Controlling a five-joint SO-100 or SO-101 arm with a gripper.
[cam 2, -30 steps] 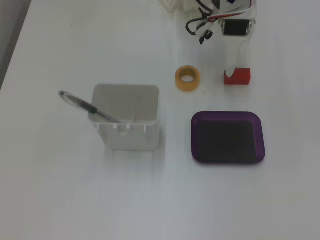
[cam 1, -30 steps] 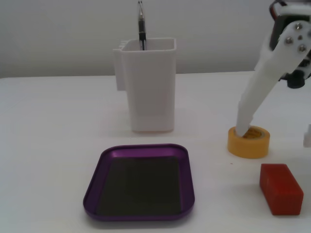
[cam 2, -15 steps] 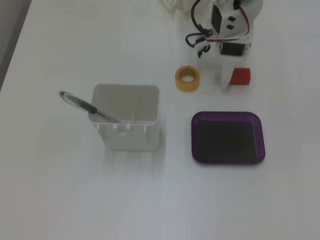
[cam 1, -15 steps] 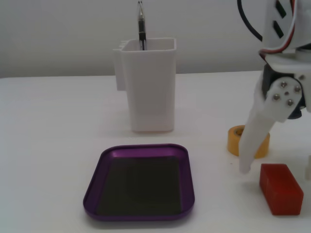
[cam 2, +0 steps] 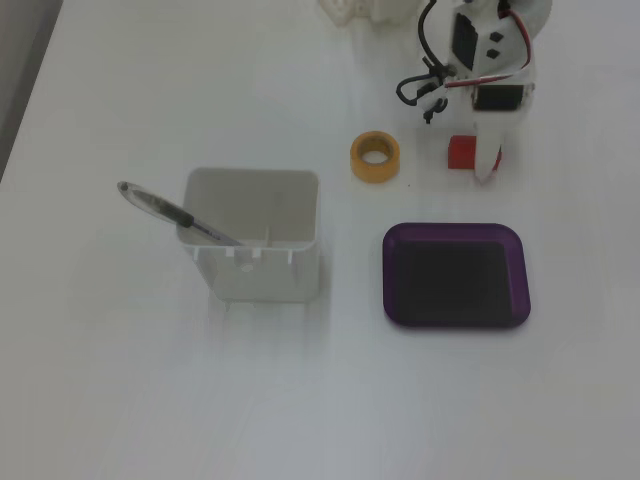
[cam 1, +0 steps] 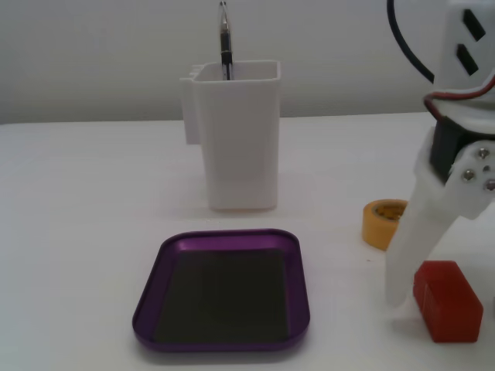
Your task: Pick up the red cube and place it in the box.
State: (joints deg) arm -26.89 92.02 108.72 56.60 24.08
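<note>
White desk (cam 1: 85, 201), pale wall behind. Jaws down at red cube (cam 1: 446, 300), one white finger (cam 1: 414, 251) touching its side; part open. Purple box (cam 1: 223, 334) apart, empty.

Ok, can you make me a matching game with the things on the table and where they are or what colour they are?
Things:
1. red cube
2. box
3. tape roll
4. pen

Descriptions:
A. yellow ring lying flat on the table
B. leaning inside the white container
C. right beside the gripper's white finger
D. purple and empty

Pairs: 1-C, 2-D, 3-A, 4-B
</note>
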